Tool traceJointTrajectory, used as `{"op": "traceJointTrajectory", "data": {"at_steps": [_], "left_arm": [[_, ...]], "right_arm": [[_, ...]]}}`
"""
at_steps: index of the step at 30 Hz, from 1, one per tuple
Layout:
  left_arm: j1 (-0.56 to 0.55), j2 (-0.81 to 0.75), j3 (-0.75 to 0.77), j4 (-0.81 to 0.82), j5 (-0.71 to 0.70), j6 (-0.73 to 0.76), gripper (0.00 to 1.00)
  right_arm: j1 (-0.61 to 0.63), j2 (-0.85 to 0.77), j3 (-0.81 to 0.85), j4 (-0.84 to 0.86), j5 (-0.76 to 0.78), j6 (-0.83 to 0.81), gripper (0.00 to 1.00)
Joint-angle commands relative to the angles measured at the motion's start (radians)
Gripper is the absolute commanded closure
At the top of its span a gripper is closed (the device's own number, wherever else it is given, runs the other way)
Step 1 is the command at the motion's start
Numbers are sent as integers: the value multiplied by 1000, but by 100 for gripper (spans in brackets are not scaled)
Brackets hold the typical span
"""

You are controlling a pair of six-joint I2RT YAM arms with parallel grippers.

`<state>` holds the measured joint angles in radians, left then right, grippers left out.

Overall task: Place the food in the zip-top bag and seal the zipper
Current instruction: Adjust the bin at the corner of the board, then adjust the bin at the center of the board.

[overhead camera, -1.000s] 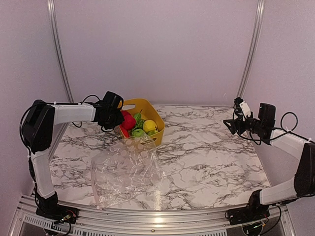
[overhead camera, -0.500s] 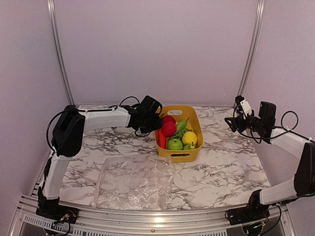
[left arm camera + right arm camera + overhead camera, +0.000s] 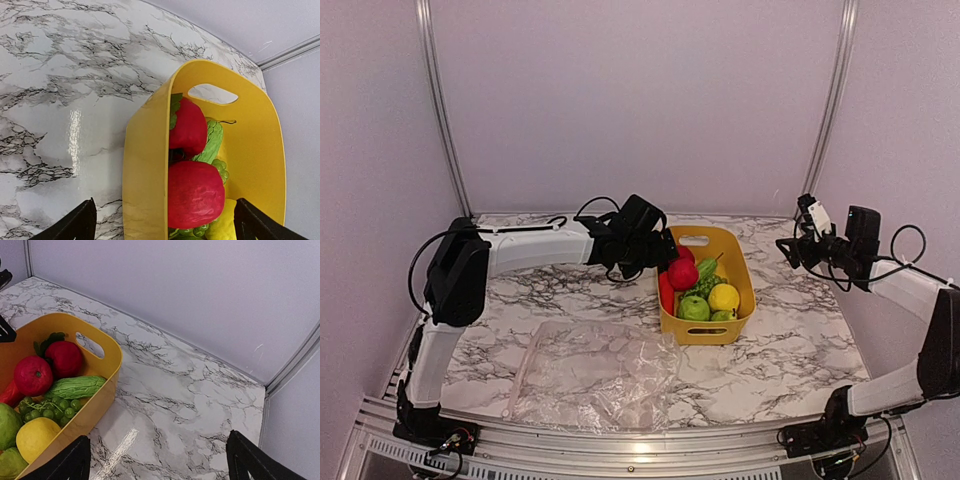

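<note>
Pincers are both gaping wide, gripping nothing: left pincer is hanging over the wall of the yellow basket, right pincer is hovering well apart. Food is all sitting in that basket; zip-top bag is lying flat on the tabletop nearby, apparently empty. Bagging and sealing the zipper are both remaining.

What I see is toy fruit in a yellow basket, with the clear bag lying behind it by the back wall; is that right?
No: the top external view shows the clear bag lying near the table's front edge. The toy fruit is in the yellow basket.
</note>
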<state>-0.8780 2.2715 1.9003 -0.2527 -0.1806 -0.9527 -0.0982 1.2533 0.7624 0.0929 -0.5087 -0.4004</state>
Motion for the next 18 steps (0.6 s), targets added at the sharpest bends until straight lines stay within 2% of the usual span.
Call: {"op": "traceJointTrajectory", "data": {"at_steps": [1, 6, 11, 14, 16, 18], "left_arm": [[2, -214, -86, -20, -72, 151, 1], [1, -491, -300, -63, -175, 385, 1], [2, -804, -633, 3, -328, 574, 1], [1, -968, -805, -3, -383, 597, 1], [2, -1040, -878, -65, -434, 556, 1], [3, -1093, -935, -137, -525, 481, 1]], "right_arm": [[9, 5, 35, -42, -36, -28, 10], [11, -31, 24, -50, -112, -54, 9], [60, -91, 21, -60, -178, -68, 10], [137, -95, 65, -110, -209, -69, 11], [210, -68, 128, -186, -210, -80, 14], [326, -25, 188, -254, -120, -102, 15]]}}
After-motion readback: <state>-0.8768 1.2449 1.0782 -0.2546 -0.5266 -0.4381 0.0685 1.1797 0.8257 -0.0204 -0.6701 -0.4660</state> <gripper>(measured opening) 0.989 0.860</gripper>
